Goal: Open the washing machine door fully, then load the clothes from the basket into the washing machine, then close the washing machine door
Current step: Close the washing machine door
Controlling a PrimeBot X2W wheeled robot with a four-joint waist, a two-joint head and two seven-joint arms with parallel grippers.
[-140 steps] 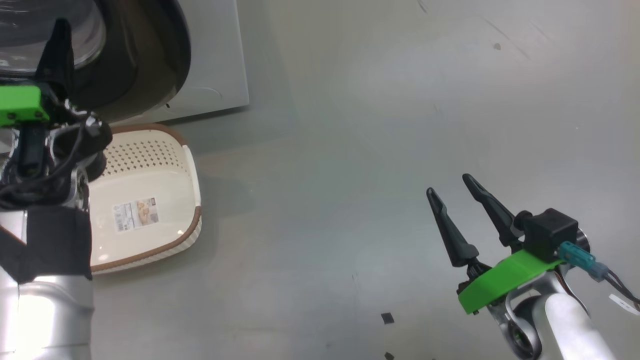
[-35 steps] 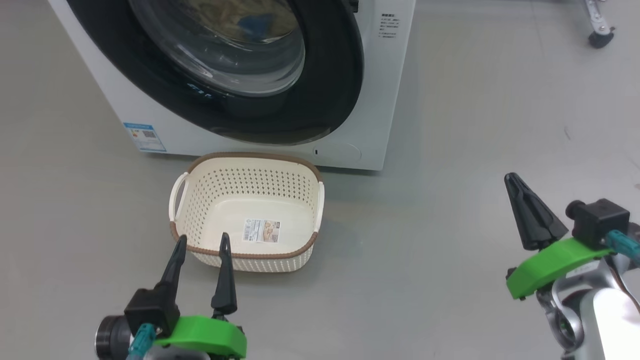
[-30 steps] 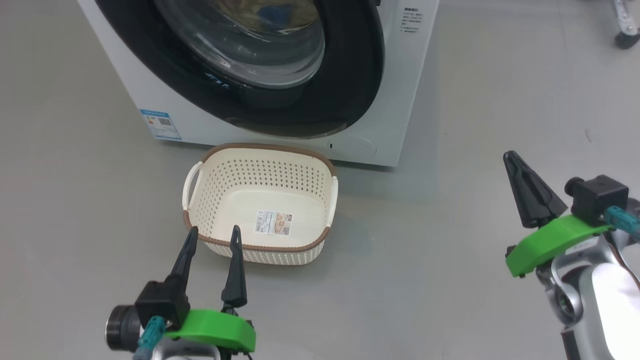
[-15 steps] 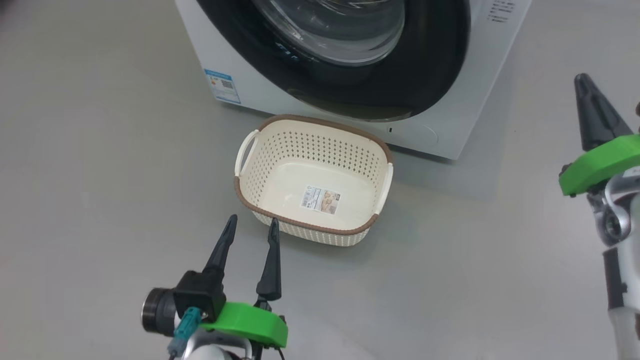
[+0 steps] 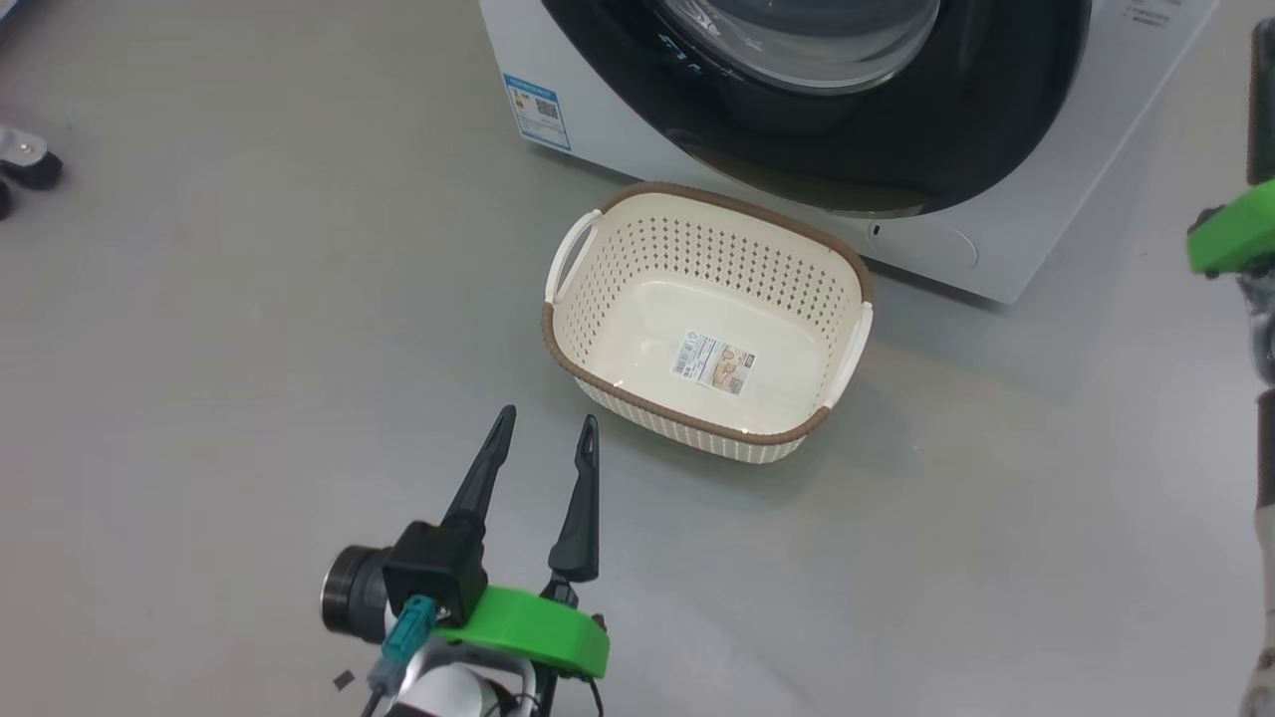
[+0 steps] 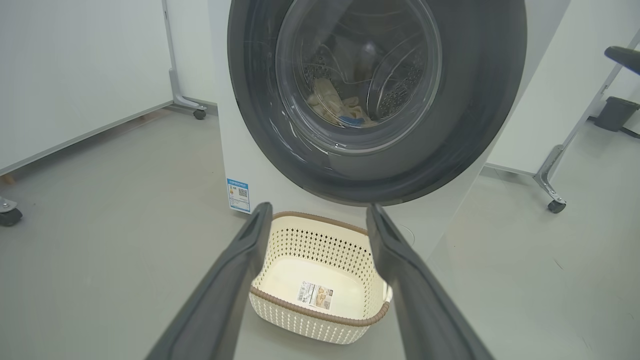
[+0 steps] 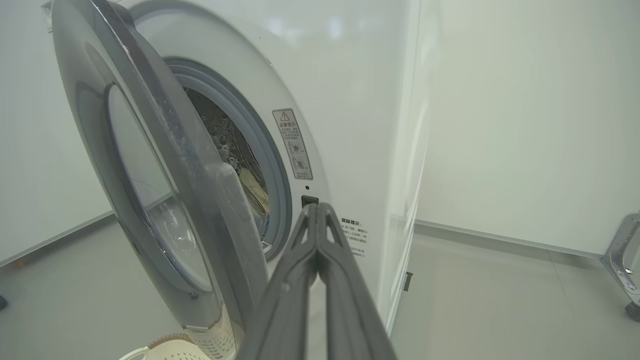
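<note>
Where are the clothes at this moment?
In the left wrist view, the clothes lie inside the washing machine, behind the glass of the door, above the empty basket.

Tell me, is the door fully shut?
No, the door stands ajar in the right wrist view, with an open gap between it and the machine.

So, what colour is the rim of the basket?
Brown. The rim runs around the cream perforated basket. It shows best in the head view.

Washing machine door (image 7: 170, 165) ajar, seemingly narrow gap behind; basket (image 5: 717, 261) below it, open floor (image 5: 249, 349) leftward.
</note>
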